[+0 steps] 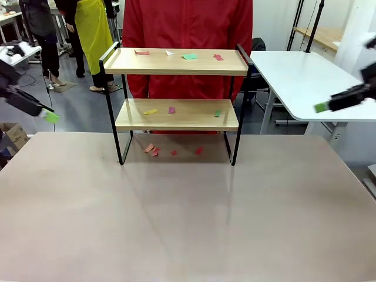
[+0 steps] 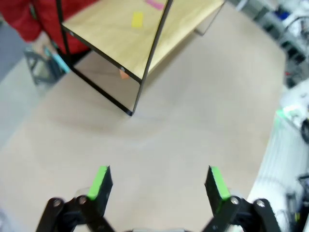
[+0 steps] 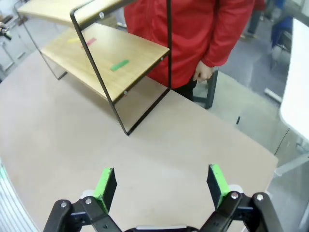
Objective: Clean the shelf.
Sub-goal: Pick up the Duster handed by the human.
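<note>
The shelf (image 1: 176, 114) stands at the far middle of the table, two light wooden boards in a thin black frame. Small paper scraps lie on its top board (image 1: 189, 57), on its lower board (image 1: 150, 111) and on the table under it (image 1: 154, 150). My left gripper (image 1: 51, 116) hangs open at the far left, off the table's edge. My right gripper (image 1: 321, 107) hangs open at the far right, level with the lower board. In the left wrist view the open left gripper (image 2: 159, 182) faces the shelf's corner (image 2: 140, 53); in the right wrist view the open right gripper (image 3: 160, 183) faces its other end (image 3: 111, 63).
A person in a red jacket (image 1: 188, 29) stands right behind the shelf, one hand (image 3: 203, 72) hanging by the table's far edge. A white side table (image 1: 305, 76) stands at the right. The wide tabletop (image 1: 188, 217) spreads in front of the shelf.
</note>
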{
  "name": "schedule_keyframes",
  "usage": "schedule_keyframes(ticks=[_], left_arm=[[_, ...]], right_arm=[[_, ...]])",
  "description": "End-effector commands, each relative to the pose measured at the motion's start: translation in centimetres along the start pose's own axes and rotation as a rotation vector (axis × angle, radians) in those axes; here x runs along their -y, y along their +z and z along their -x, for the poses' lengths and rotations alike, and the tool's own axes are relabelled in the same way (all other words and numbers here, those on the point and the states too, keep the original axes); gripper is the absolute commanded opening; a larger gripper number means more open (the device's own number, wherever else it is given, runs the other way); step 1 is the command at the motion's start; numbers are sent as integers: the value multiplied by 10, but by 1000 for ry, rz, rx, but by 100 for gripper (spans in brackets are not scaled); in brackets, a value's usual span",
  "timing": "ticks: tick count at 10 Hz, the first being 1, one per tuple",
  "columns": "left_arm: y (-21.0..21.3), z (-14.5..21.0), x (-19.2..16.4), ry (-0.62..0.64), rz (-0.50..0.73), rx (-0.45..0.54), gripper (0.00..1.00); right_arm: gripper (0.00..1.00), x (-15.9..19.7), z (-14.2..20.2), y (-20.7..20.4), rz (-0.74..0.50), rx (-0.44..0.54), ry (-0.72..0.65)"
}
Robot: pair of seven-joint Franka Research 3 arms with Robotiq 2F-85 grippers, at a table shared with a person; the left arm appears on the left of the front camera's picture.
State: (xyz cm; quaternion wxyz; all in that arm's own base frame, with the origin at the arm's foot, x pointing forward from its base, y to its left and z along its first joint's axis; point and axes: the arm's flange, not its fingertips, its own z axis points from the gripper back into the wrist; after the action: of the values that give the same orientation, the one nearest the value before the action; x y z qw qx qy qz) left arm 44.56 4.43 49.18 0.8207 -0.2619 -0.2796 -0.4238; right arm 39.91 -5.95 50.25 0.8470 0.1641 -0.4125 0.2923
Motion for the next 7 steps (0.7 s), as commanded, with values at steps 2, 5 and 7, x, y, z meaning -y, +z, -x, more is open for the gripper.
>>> schedule_keyframes(ticks=[2,5,7], left_arm=[[-5,46,-80,-130,117,139,100],[-18,95,-117,-153,125,340,100],[-15,101,-99,-133,93,290,100]], right_arm=[[100,87,45,-12,-136,85,96],[100,140,97,-20,-168,248,124],[100,120,100,-5,-132,158,104]])
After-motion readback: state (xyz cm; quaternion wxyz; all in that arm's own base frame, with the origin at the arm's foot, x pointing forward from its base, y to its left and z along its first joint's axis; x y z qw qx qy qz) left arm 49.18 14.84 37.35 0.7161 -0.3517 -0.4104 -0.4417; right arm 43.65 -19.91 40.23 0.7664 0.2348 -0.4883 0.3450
